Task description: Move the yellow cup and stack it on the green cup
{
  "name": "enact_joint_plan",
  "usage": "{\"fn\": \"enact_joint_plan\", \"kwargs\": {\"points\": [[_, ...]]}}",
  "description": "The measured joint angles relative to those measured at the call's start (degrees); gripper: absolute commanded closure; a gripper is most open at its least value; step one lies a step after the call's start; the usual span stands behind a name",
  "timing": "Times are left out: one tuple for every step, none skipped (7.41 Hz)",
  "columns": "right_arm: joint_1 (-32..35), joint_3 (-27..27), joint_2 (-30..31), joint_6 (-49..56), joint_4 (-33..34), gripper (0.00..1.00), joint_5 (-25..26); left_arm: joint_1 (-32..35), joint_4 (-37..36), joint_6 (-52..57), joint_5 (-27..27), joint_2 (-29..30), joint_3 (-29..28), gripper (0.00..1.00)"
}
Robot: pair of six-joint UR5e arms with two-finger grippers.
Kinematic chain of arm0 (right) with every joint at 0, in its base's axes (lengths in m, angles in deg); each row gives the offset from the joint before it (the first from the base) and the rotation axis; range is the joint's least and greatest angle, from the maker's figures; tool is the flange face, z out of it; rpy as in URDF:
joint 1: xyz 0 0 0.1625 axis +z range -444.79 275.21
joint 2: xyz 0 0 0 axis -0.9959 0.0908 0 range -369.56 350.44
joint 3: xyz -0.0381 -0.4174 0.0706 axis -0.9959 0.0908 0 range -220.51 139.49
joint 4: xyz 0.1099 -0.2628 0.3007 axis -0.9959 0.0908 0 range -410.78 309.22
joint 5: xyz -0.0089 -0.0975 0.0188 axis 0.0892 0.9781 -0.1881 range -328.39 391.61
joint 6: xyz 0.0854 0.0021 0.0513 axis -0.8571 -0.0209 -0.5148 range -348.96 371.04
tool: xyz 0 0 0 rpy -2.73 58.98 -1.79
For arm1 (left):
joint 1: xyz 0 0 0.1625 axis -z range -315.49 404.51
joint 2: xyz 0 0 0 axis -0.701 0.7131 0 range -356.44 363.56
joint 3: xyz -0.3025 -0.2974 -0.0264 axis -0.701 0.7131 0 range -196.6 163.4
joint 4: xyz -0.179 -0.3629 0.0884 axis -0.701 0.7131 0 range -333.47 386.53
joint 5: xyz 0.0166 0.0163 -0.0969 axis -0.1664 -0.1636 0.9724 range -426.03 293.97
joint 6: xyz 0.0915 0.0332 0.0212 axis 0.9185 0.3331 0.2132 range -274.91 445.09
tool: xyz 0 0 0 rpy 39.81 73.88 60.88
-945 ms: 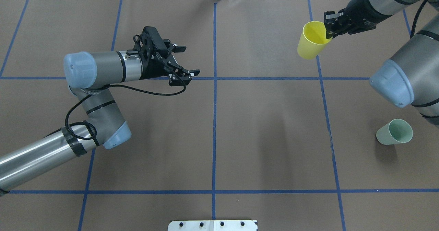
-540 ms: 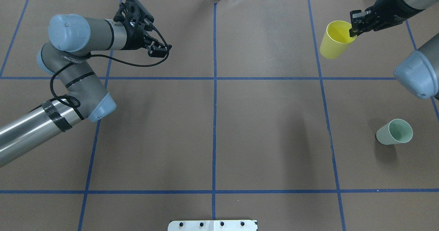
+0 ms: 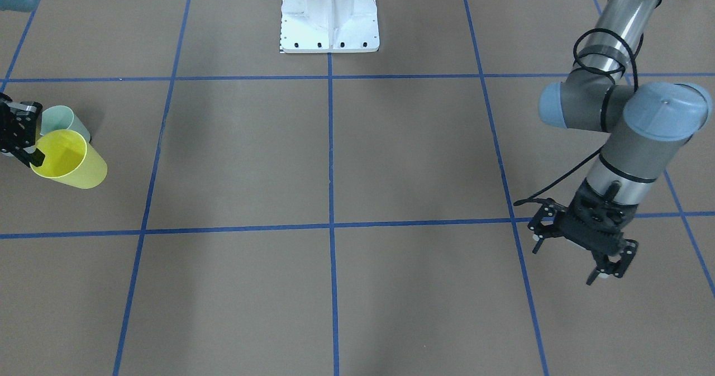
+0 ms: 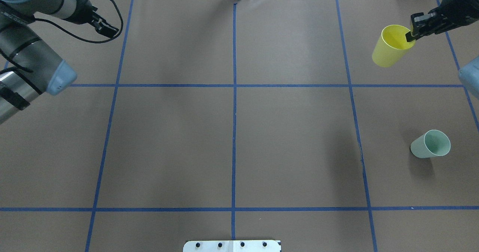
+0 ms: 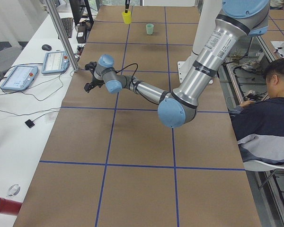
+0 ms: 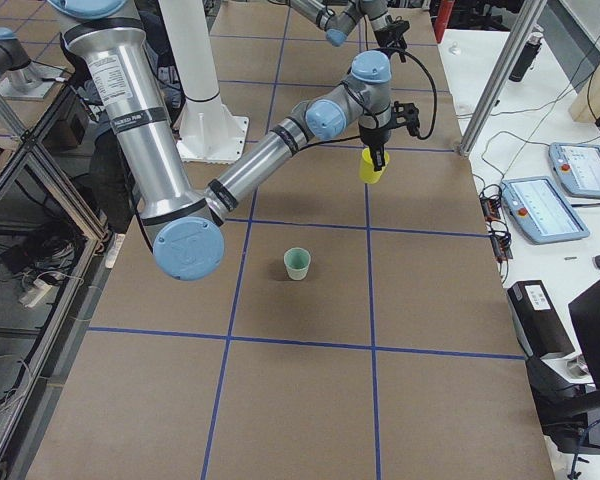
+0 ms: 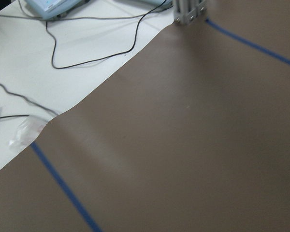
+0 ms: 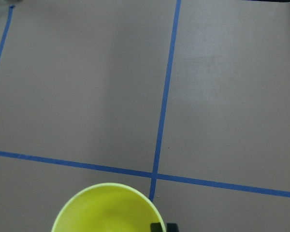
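Yellow cup [image 4: 391,48]: tilted with mouth up, held off the bench [image 4: 232,139] at about 2 o'clock in the overhead view, with the right fingers [image 4: 410,38] clamped on its rim, one inside the mouth. Green cup [image 4: 430,144]: upright on the bench at about 4 o'clock, mouth up, untouched, well apart from the yellow cup and at roughly 5 o'clock from it. Left fingers [image 3: 617,261]: spread apart and empty, near the bench's 10 o'clock corner.
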Motion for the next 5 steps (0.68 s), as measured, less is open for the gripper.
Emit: {"fn": "enact_joint_plan", "kwargs": {"points": [[0.9,-0.7,2.1,2.9,-0.1,1.00,-0.4,4.1,-3.6,1.7,4.3,-1.7,0.3,0.00],[2.0,-1.5,4.4,5.9,-0.3,1.00,-1.2,9.0,-6.6,2.3,9.1,-3.6,0.8,0.00],[3.4,-1.9,6.5,8.8,-0.5,1.00,-2.5,13.2,-9.8,2.5,12.1,-5.6,1.4,0.00],[4.9,-2.3,8.8,12.1,-0.7,1.00,-4.0,16.3,-14.3,2.5,12.7,-7.0,1.8,0.00],[6.3,-3.1,11.2,15.0,-0.7,1.00,-5.0,18.7,-19.0,2.8,12.0,-7.9,2.0,0.00]]}}
